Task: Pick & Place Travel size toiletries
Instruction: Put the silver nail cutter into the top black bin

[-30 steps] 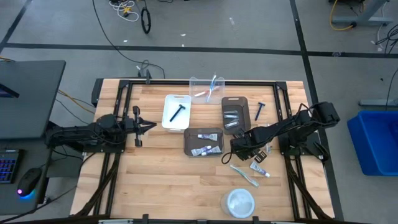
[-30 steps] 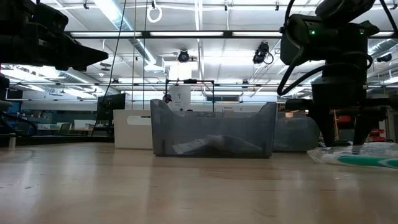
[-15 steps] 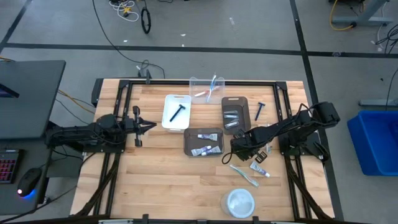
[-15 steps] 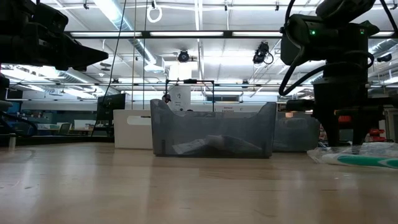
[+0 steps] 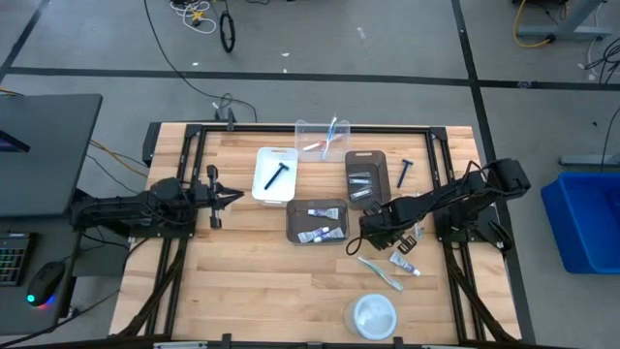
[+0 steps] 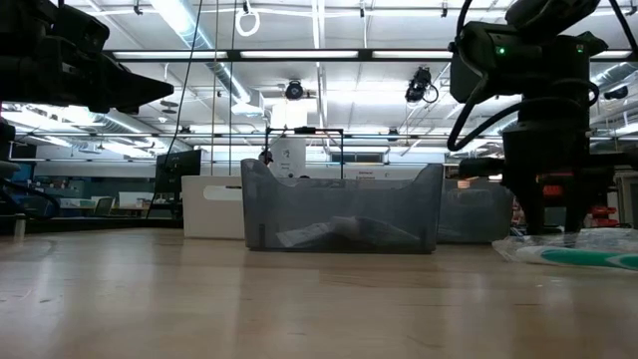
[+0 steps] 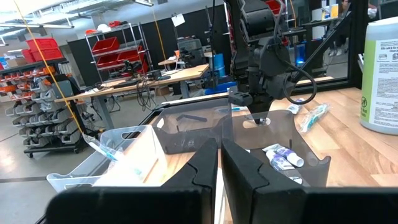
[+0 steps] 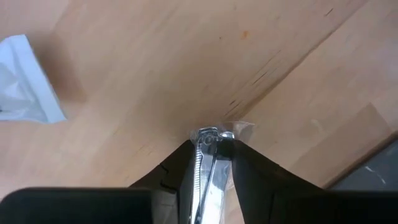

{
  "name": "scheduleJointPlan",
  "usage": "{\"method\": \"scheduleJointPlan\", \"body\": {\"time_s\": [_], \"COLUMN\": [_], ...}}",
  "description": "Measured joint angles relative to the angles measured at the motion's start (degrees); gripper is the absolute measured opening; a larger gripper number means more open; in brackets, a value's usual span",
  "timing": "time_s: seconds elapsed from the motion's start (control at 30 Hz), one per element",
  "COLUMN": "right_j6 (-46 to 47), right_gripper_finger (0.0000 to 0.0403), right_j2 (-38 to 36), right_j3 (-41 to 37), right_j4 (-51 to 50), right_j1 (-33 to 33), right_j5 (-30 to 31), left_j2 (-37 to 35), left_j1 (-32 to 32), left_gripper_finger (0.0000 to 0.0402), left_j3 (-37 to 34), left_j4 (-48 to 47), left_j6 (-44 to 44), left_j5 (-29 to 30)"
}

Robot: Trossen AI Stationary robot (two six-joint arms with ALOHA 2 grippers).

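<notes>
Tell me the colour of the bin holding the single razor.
White. The bin with one dark razor inside shows best in the high view.

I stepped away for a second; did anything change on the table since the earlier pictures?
The right end effector, low over the wooden table, closed its fingers onto a small clear-wrapped silvery item. The left end effector and the dark grey bin stayed put.

Light wooden table (image 5: 242, 281) carries four bins — white rectangular bin (image 5: 274, 175), clear plastic bin (image 5: 324, 137) at the far edge, two dark grey bins (image 5: 317, 222) mid-table — and a round white dish (image 5: 373, 315) near-right.
</notes>
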State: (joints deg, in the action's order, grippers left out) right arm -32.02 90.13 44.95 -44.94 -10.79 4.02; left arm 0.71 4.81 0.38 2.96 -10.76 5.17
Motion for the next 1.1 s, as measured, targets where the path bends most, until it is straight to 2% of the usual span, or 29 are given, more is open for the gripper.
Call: {"method": "scheduleJointPlan", "body": {"time_s": [0.4,0.67,0.9,1.1], "right_j6": [-0.4,-0.4,0.1,2.9], "right_gripper_finger": [0.0101,0.0097,0.0090,0.0118], "right_j2": [-0.2,-4.4,-4.8,-4.8], "right_j3": [0.6,2.5,2.6,2.6], "right_j4": [-1.6,-3.8,-4.2,-6.0], "right_j1": [-0.3,-1.2,-1.2,-0.2], "right_j5": [0.2,0.2,0.1,-2.7], "left_j2": [0.0,0.0,0.0,0.0], "left_j1": [0.0,0.0,0.0,0.0], "left_gripper_finger": [0.0027,0.0027,0.0027,0.0027], "left_j3": [0.0,0.0,0.0,0.0], "left_j4": [0.0,0.1,0.1,0.1], "left_j6": [0.0,0.0,0.0,0.0], "left_j5": [0.0,0.0,0.0,0.0]}}
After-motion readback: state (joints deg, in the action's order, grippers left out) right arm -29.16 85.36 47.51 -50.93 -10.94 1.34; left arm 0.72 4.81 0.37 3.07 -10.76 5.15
